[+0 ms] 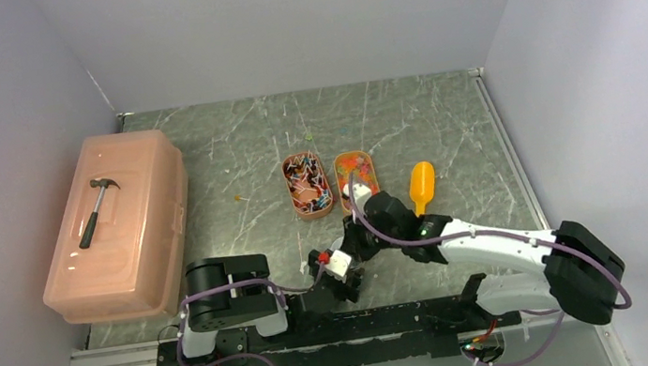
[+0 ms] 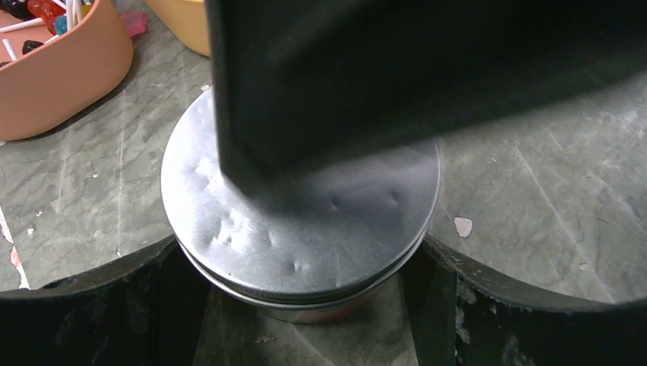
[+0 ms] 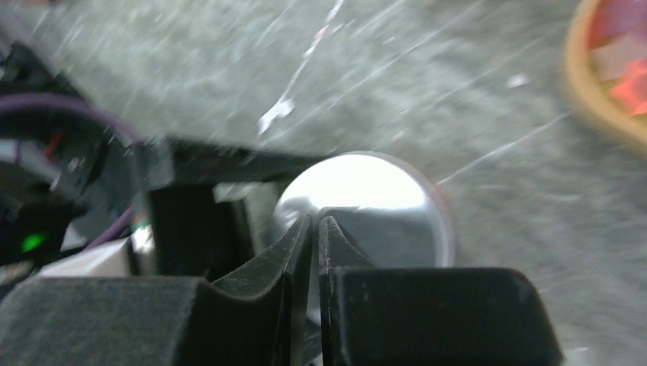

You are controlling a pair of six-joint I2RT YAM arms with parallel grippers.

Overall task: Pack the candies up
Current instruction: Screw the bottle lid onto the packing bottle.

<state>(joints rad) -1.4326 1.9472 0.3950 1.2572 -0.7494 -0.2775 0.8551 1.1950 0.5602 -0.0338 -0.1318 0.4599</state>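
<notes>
A round tin with a dented silver lid (image 2: 305,221) stands on the table between the fingers of my left gripper (image 2: 301,305), which grips its body just under the lid. My right gripper (image 3: 314,221) is shut, its tips moving just above the lid (image 3: 366,187); in the left wrist view it shows as a dark block (image 2: 381,76) over the lid. The candies lie in two oval orange trays: lollipops in the left tray, gummy ones (image 1: 355,169) in the right. In the top view both grippers meet at the near middle (image 1: 342,258), and the tin is hidden there.
A yellow-orange scoop (image 1: 421,185) lies to the right of the trays. A pink lidded box (image 1: 127,185) with a hammer (image 1: 97,211) on it stands at the left. A few loose candies (image 1: 307,135) lie behind the trays. A tray wall (image 2: 69,76) is close to the tin.
</notes>
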